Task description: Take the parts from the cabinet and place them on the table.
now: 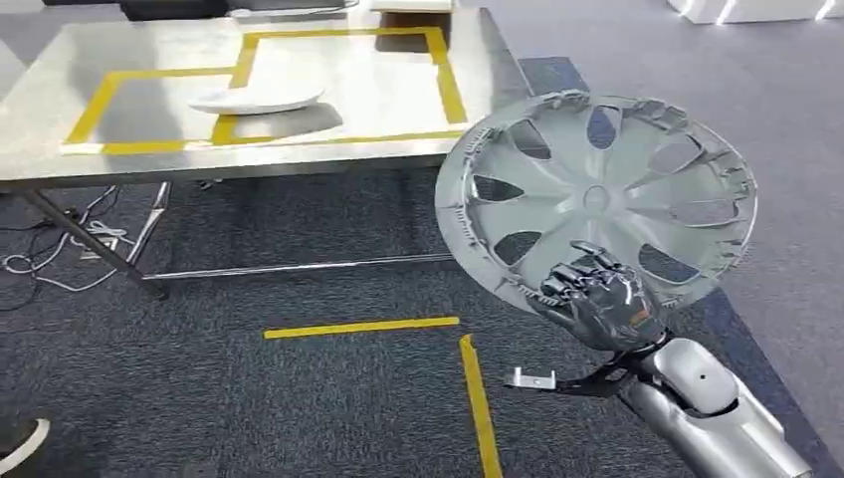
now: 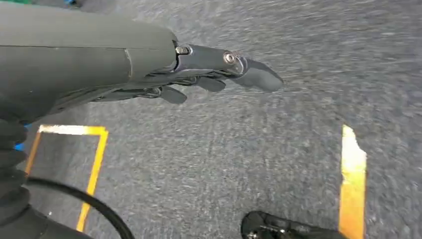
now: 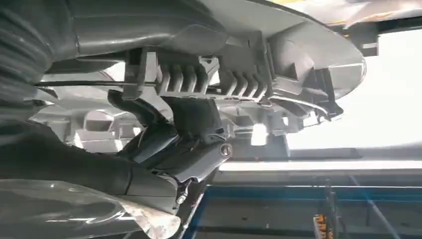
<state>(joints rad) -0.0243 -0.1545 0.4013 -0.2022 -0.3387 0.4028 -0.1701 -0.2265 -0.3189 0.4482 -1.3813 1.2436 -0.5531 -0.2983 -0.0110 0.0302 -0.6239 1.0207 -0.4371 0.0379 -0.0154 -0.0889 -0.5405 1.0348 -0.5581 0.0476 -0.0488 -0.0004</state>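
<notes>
Metal-grey right hand: my right hand [image 1: 597,299] grips the lower rim of the hubcap [image 1: 597,194], fingers curled over the edge; in the wrist view my dark fingers [image 3: 191,117] clamp around ribbed plastic clips on its back.
Hubcap: silver plastic disc, round, spoked with teardrop openings, notched rim, held tilted above the carpet, just right of the table.
Left hand: my left hand [image 2: 219,74] hangs over the carpet, fingers straight and holding nothing.
Table: brushed steel table [image 1: 60,164], yellow tape rectangles on its top, a shallow white oval part [image 1: 257,99] lying on it.
Floor: dark ribbed carpet [image 1: 249,398] with yellow tape strips.
</notes>
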